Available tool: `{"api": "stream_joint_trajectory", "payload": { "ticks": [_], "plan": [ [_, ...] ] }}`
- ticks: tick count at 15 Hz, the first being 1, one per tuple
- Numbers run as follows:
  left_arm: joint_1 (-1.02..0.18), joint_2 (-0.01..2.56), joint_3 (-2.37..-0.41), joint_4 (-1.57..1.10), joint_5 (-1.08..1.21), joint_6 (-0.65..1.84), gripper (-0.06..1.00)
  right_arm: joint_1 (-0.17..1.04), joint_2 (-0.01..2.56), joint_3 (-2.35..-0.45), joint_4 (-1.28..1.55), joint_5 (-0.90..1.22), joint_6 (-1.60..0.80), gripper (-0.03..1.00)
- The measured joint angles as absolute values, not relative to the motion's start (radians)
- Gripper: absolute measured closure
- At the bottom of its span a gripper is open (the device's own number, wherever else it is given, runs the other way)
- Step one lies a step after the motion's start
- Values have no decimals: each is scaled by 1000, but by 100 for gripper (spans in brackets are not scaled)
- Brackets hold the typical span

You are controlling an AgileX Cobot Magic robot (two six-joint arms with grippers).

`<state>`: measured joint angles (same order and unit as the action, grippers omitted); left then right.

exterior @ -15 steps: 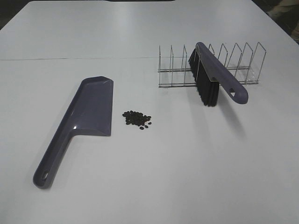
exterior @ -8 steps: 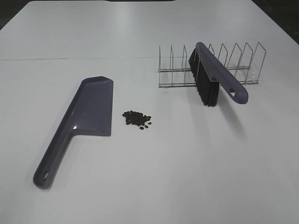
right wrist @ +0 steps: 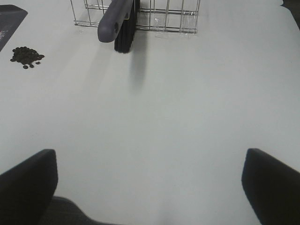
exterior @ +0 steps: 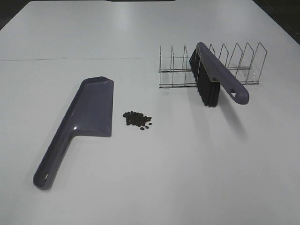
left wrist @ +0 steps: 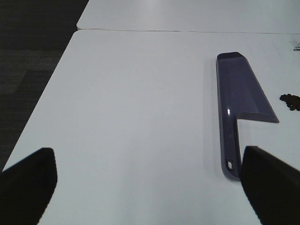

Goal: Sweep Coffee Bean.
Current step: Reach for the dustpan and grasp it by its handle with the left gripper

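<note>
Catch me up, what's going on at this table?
Nothing is held. The left gripper and right gripper are both open, set back from everything. The dustpan lies flat on the table, the beans in a small pile beside it, none swept in. The brush stands propped in the wire rack, untouched.

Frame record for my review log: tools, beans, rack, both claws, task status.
coffee beans: one small pile on the table, none in the dustpan
dustpan: purple, lying flat beside the pile, apart from it
brush: purple, black bristles, propped in the wire rack
left claw: open, empty
right claw: open, empty
status: sweeping not begun
</note>
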<state>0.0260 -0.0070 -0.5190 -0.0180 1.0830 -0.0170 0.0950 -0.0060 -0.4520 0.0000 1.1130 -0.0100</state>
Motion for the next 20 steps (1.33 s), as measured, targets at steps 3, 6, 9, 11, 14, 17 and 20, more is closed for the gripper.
{"api": "stream_joint_trajectory", "payload": {
  "ticks": [3,6,9,11,14,17,20],
  "plan": [
    [26,-7,-519,-22,1083,0,-5,95,-6,-452,0,1113,-10,1],
    [26,-7,-519,-26,1083,0,-5,95,-6,-452,0,1113,-10,1],
    [26,-7,-519,-26,1083,0,-5,95,-6,-452,0,1113,-10,1],
    [26,-7,-519,-26,1083,0,-5,95,-6,-452,0,1113,-10,1],
    [26,-7,-519,-26,1083,0,-5,95,-6,-452,0,1113,-10,1],
    [26,-7,-519,-26,1083,0,-5,95,-6,-452,0,1113,-10,1],
    [26,-7,-519,-26,1083,0,-5,95,-6,-452,0,1113,-10,1]
  ]
}}
